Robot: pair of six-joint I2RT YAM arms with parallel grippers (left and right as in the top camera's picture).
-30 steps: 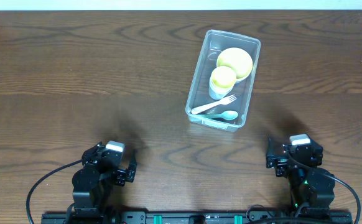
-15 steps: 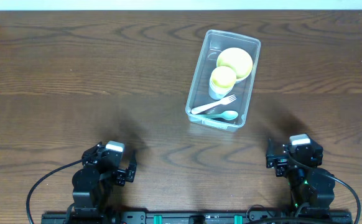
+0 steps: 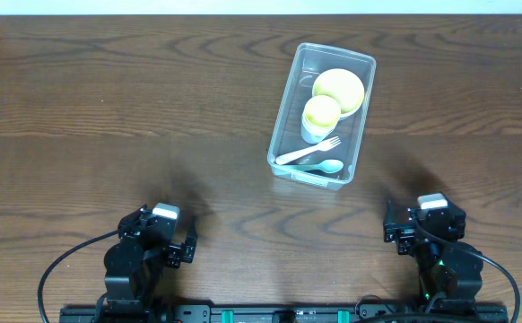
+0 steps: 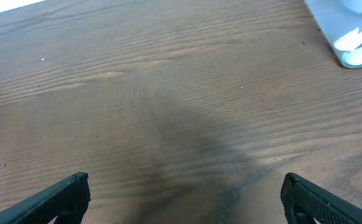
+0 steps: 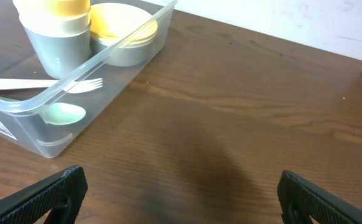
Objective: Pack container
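Note:
The clear rectangular container (image 3: 288,112) lies on the wooden table, right of centre, tilted. Inside it are a yellow bowl (image 3: 338,90), a yellow-topped cup (image 3: 320,118), a white fork (image 3: 308,152) and a pale teal spoon (image 3: 322,166). The right wrist view shows the container (image 5: 19,121) at upper left with the cup (image 5: 60,37), bowl (image 5: 122,31), fork (image 5: 50,84) and spoon (image 5: 63,113). My left gripper (image 4: 184,199) is open and empty near the front left edge. My right gripper (image 5: 181,196) is open and empty near the front right edge. Both are well short of the container.
The wooden table (image 3: 117,108) carries nothing else in view. A corner of the container (image 4: 355,37) shows at the top right of the left wrist view. Black cables (image 3: 59,269) run from the arm bases at the front edge.

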